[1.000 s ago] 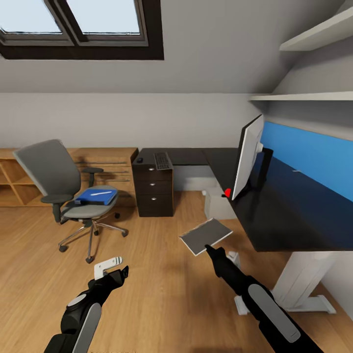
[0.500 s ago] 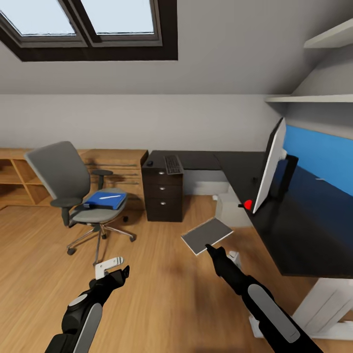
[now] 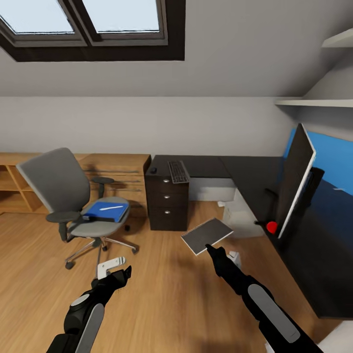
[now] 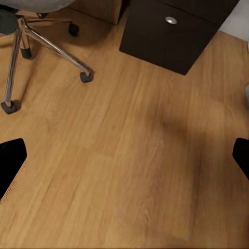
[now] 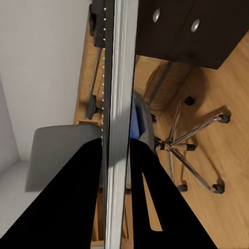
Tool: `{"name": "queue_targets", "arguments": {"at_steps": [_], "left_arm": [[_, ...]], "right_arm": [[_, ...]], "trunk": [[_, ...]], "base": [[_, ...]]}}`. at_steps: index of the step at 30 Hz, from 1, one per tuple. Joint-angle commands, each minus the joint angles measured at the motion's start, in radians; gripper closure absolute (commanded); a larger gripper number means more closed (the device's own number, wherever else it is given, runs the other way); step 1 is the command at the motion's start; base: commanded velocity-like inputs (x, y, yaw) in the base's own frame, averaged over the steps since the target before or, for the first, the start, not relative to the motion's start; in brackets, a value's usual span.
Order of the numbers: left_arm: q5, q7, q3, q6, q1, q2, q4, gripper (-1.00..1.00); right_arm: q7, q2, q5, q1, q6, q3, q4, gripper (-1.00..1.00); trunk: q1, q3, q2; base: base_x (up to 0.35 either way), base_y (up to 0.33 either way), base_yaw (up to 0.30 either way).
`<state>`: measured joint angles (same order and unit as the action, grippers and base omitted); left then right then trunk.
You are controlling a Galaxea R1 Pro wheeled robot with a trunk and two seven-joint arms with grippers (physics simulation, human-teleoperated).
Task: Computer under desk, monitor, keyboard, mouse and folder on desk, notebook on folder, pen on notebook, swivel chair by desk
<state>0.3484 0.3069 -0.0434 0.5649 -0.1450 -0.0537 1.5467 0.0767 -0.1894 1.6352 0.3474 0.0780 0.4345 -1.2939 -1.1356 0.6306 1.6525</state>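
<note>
My right gripper (image 3: 210, 249) is shut on the notebook (image 3: 206, 235), a thin dark grey slab with pale edges held flat above the floor. In the right wrist view its edge (image 5: 116, 104) runs between the black fingers (image 5: 72, 197). My left gripper (image 3: 121, 275) hangs open over bare floor, fingertips (image 4: 10, 161) wide apart. The grey swivel chair (image 3: 56, 179) stands at the left, with the blue folder (image 3: 105, 211) on its seat and the white pen (image 3: 112, 208) on the folder. The keyboard (image 3: 178, 171) and mouse (image 3: 153, 170) lie on the black desk (image 3: 245, 171). The monitor (image 3: 294, 189) stands on the desk at the right. The computer (image 3: 240, 215) sits under it.
A black three-drawer unit (image 3: 166, 206) stands under the desk's left end. A low oak dresser (image 3: 122, 171) runs along the back wall behind the chair. The chair's chrome base (image 4: 46, 41) spreads close to my left gripper. Wall shelves (image 3: 314, 103) hang above the desk.
The whole picture has shifted: desk and monitor now sit further right and closer. Both grippers keep their places in the view, the right one still holding the notebook.
</note>
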Motion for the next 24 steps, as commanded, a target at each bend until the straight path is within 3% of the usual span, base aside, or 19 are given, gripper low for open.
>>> {"name": "queue_targets", "arguments": {"at_steps": [1,24], "left_arm": [[0.011,0.009,-0.001,0.003,-0.001,0.000,0.001,-1.00],[0.011,0.009,-0.001,0.003,-0.001,0.002,0.001,-1.00]], "right_arm": [[0.003,-0.001,0.008,0.001,0.000,0.001,-0.002,1.00],[0.002,-0.005,0.006,0.001,-0.001,0.000,-0.002,1.00]], "trunk": [[-0.001,0.001,0.000],[-0.001,0.001,0.000]], "base": [[0.320,0.162,0.000],[0.322,0.038,0.000]]}}
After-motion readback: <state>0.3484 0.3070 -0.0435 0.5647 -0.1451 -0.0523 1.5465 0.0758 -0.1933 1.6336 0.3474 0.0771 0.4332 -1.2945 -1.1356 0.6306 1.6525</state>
